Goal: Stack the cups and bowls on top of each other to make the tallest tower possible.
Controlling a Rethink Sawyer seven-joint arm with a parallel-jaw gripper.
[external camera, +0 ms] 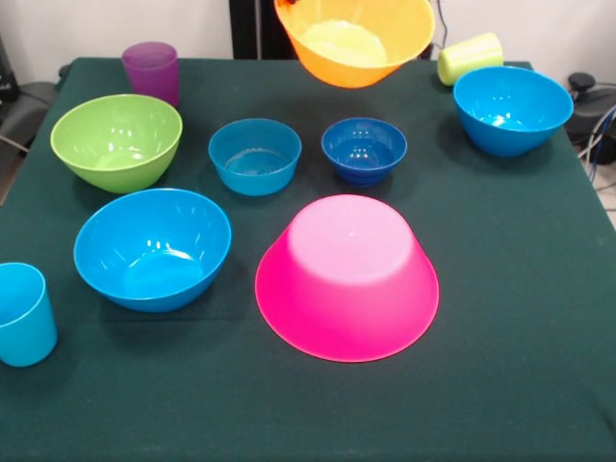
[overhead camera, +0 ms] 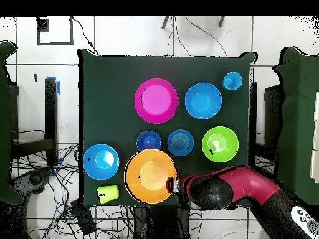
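My gripper (overhead camera: 174,184) is shut on the rim of the big orange bowl (external camera: 356,43) and holds it tilted in the air above the table's far edge. In the front view only a bit of the gripper (external camera: 287,8) shows, at the bowl's upper left rim. The big pink bowl (external camera: 346,274) lies upside down at mid-table with nothing on it. The small dark-blue bowl (external camera: 364,149) and small light-blue bowl (external camera: 255,156) stand upright between the two. The orange bowl also shows in the overhead view (overhead camera: 149,176).
A green bowl (external camera: 115,140) and a blue bowl (external camera: 152,247) stand at the left, another blue bowl (external camera: 512,109) at the far right. The purple cup (external camera: 151,71) stands far left, the yellow-green cup (external camera: 470,58) lies on its side far right, the light-blue cup (external camera: 24,313) near left.
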